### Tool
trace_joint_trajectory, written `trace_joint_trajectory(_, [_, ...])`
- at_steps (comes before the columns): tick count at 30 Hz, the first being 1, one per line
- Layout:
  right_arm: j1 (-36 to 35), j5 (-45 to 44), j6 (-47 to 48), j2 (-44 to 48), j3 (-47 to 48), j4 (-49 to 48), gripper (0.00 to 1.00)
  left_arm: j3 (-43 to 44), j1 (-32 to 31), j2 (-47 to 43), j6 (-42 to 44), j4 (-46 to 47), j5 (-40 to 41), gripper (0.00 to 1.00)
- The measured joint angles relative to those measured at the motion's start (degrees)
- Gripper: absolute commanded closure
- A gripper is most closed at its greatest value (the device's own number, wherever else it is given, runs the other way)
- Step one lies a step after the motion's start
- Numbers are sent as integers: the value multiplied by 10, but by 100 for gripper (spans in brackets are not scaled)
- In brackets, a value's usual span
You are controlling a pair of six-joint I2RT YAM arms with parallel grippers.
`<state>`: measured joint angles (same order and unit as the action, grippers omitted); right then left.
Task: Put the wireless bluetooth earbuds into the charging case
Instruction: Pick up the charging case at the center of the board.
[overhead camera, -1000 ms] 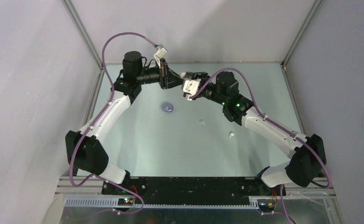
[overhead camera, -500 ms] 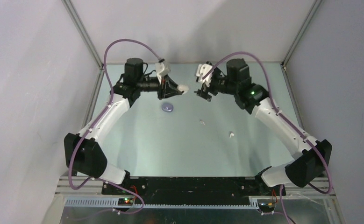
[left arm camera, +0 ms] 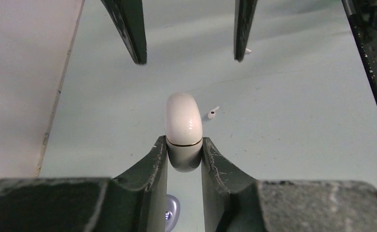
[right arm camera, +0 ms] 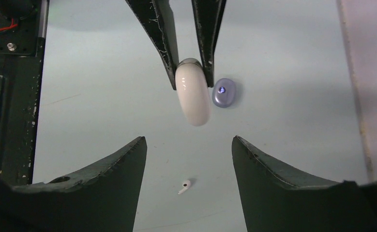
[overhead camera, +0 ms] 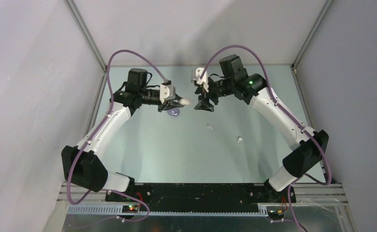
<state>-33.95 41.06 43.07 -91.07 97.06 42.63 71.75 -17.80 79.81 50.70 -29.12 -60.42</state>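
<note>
Our left tool is clamped on the lower half of the white charging case, one finger on each side. The case is closed, with a thin gold seam showing just above the fingertips. Its rounded end sticks out past them, clear of the counter.

In the top view our right tool faces it from 3 o'clock, fingers spread wide apart with nothing between them. It is near the case's free end but not touching it.

At 6 o'clock from the left tool in that view, the purple charging case lies flat on the counter. The right wrist view shows a small lit dot on its top.

The first white earbud lies on the counter at 6 o'clock from the right tool. The second white earbud lies at 4 o'clock from the first. Both earbuds are well apart from the two cases and from each other.
</note>
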Motion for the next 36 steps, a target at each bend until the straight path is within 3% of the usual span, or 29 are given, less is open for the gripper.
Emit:
trace_joint_trajectory(11, [-37,1,4,-38,0,-17,40,-1,0,-10,50,-17,1,100])
trace_joint_trajectory(17, [-42,-7,-9,-51,0,-46,58,-8,0,-17,54,-16,2,99])
trace_joint_trajectory(19, [-42,-8,-11,-51,0,-51,64,-11,0,-17,53,-13,2,91])
trace_joint_trajectory(22, [-42,-9,-10,-51,0,-56,77,-20,0,-20,41,1,4,69])
trace_joint_trajectory(26, [-42,-13,-12,-51,0,-56,83,-47,0,-26,-7,51,10,54])
trace_joint_trajectory(32, [-34,-14,-34,-51,0,-74,86,-90,0,-34,-95,137,17,49])
trace_joint_trajectory(36, [-27,-12,-43,-51,0,-79,86,-93,0,-34,-131,172,17,55])
